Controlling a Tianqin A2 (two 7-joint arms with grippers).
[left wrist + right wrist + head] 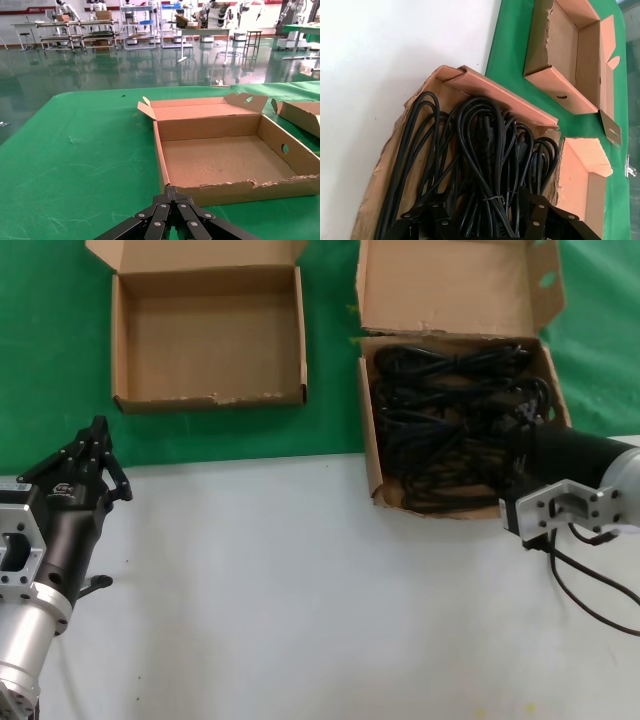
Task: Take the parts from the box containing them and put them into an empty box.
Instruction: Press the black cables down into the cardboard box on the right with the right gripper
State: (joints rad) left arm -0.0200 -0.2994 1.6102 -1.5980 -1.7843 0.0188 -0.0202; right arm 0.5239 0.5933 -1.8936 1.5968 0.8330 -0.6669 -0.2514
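The parts (pixel 450 410), thin black cables in looped bundles, fill the larger brown box (pixel 368 440) at the right. My right gripper (pixel 508 458) reaches down into this box from its right side. In the right wrist view the gripper (pixel 485 217) is open, its fingers (pixel 427 216) spread on either side of a cable bundle (pixel 480 150). The empty box (pixel 210 340) stands at the back left; it also shows in the left wrist view (pixel 225 160) and the right wrist view (pixel 565 50). My left gripper (pixel 97 432) is shut and empty, in front of the empty box and apart from it; its tip (pixel 171 190) points at the box's front left corner.
The empty box rests on a green cloth (pixel 50 350), the full box only partly on it; the near half is white tabletop (pixel 300 590). The full box's tall lid flap (pixel 450 285) stands open at the back. A thicker black robot cable (pixel 590 605) hangs from my right wrist over the white surface.
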